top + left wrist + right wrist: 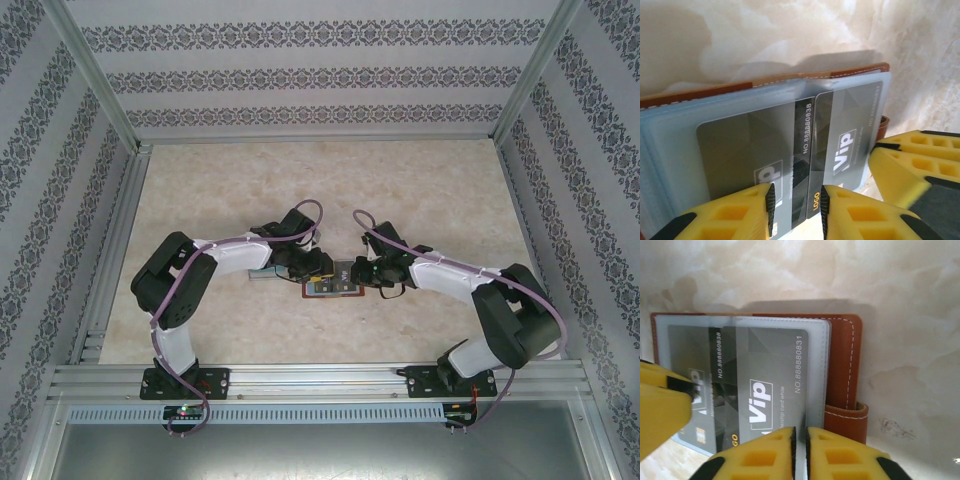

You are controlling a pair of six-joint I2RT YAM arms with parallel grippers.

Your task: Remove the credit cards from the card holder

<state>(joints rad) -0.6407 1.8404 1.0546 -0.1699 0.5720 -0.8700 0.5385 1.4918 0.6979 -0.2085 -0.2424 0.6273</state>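
The card holder [332, 288] lies spread open on the table between both arms, its brown leather edge [842, 365] showing beside clear sleeves. Grey "Vip" credit cards [775, 365] sit in those sleeves, two side by side [740, 150]. My left gripper [797, 200] stands over the sleeves' near edge with its jaws apart and nothing pinched between them. My right gripper [800, 435] has its jaws drawn to a thin slit at the right edge of the front credit card. One of its yellow fingers [920, 165] comes in at the right of the left wrist view.
The marble-patterned tabletop [330, 190] spreads wide behind the holder. Patterned walls and metal frame posts [95, 70] close in the sides and back. The holder's snap tab [846, 415] hangs at its right edge.
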